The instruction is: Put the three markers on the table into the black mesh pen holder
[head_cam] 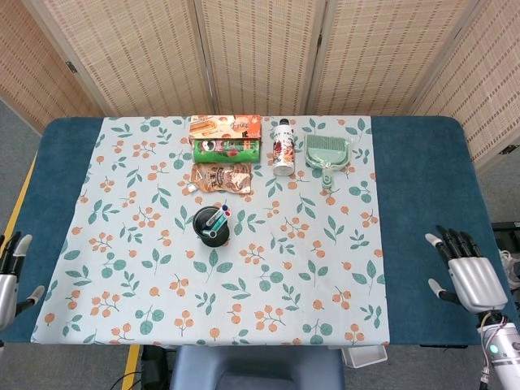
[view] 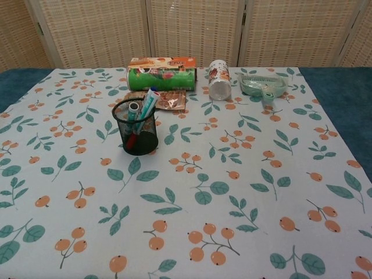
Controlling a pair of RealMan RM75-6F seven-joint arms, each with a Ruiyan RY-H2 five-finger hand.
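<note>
Nearest, both hands sit off the cloth at the table's edges: left hand [head_cam: 8,280] and right hand [head_cam: 469,276], each with fingers spread and holding nothing. Mid-table the holder [view: 136,127] stands upright with the markers [view: 142,109] leaning inside it; none lie on the cloth that I can see. Beyond are snack packs [head_cam: 225,150], a bottle [head_cam: 282,148] and a dustpan [head_cam: 327,152]. The task looks finished; nothing more seems called for

The black wire-mesh pen holder [view: 137,135] looks like matt metal. The floral tablecloth [view: 244,192] seems smooth and matt, over a blue cloth-covered desk [head_cam: 418,179]. The woven screens [head_cam: 260,53] look rough.
</note>
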